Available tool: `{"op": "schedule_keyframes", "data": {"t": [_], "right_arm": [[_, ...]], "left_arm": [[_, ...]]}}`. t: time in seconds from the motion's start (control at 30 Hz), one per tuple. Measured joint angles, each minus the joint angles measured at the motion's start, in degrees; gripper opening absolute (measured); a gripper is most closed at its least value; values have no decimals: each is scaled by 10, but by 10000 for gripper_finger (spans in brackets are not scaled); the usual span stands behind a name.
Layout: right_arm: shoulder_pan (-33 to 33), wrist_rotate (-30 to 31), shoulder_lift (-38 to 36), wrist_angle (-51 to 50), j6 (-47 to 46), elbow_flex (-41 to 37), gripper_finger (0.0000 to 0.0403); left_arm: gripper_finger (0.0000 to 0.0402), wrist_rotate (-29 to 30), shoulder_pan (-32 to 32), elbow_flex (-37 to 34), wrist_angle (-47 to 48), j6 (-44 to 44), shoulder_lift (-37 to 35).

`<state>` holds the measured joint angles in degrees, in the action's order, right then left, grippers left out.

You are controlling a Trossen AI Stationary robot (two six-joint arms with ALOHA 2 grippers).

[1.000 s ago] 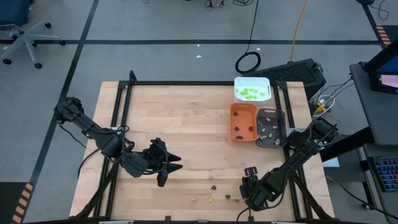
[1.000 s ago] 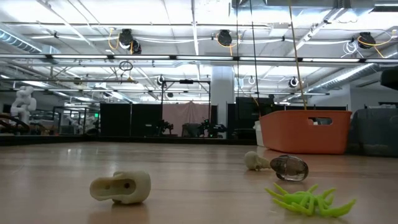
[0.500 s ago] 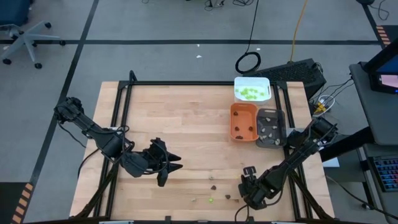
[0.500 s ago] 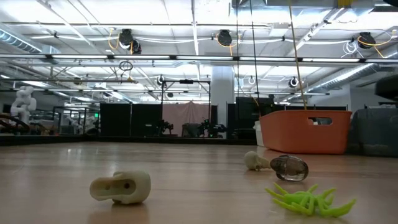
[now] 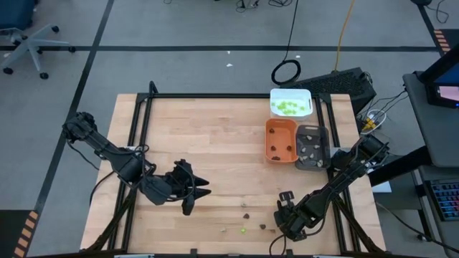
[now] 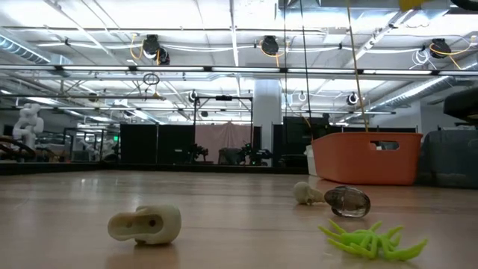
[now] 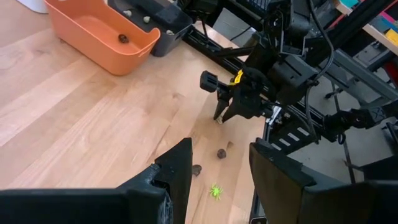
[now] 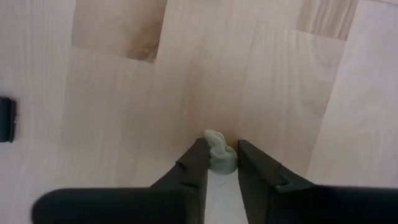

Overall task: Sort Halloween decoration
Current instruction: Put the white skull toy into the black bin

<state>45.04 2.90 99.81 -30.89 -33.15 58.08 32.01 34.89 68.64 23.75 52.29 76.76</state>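
Observation:
The Halloween decoration shows as tiny loose pieces near the table's front edge. In the low view these are a beige piece (image 6: 146,224), a lime-green spider (image 6: 370,239) and a smoky, see-through piece (image 6: 347,200) with a pale part beside it. My right gripper (image 5: 277,223) stands low over the front right of the table, shut on a pale grey-green piece (image 8: 219,155). My left gripper (image 5: 199,192) hovers open at the table's front left, fingers pointing toward the pieces, with nothing between them. My right gripper pinches the pale grey-green piece by its two sides (image 8: 221,163) between its two fingers, near their free ends. The fingers come from above, pointing down at the wood. One end of the piece sticks out beyond the fingers. Whether it is off the table I cannot tell.
At the back right stand a white tray (image 5: 275,94) with green pieces, an orange tray (image 5: 267,137) with dark pieces and a grey tray (image 5: 327,147) with pale pieces. A black frame runs round the table. Bare wood lies between the two arms.
My right gripper has barely moved, staying low over the wood. The loose pieces have kept their places.

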Motion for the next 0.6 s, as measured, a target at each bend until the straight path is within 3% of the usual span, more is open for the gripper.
{"op": "schedule_keyframes", "data": {"t": [0.17, 0.6], "right_arm": [[0, -5, 0, 7, -6, 0, 19], [0, -21, -52, 10, -61, 13, 19]], "left_arm": [[164, 2, -1, 0, 0, 14, 4], [164, 1, 0, -1, -3, 29, 9]]}}
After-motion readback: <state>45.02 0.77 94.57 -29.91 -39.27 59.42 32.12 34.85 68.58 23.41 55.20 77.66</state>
